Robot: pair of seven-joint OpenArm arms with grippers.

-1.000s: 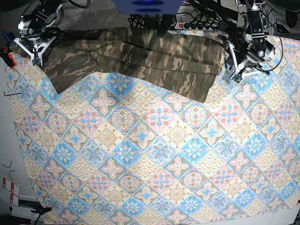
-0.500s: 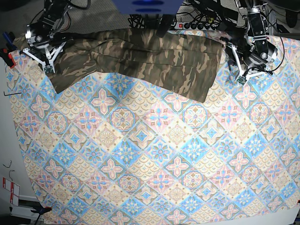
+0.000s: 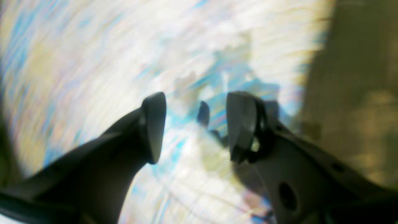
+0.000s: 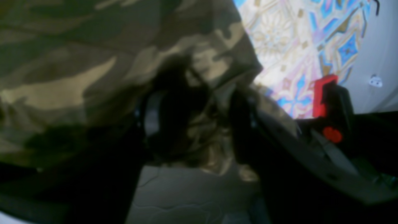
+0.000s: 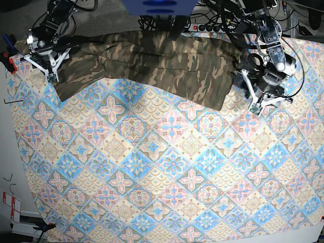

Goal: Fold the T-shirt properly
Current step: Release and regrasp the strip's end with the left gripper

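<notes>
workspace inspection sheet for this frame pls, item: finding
Surface: patterned tablecloth lies flat over the table; most of it is bare.
Job's things: camouflage T-shirt lies along the far edge, rumpled and partly folded over itself.
Clutter: nothing seen on the cloth.
Grippers: left tool open over bare cloth, holding nothing; right tool open over the fabric, holding nothing.
Cables: black cables and a power strip behind the far edge.
Surroundings: red clamp at the cloth's far corner on the right arm's side; grey floor beyond.
</notes>
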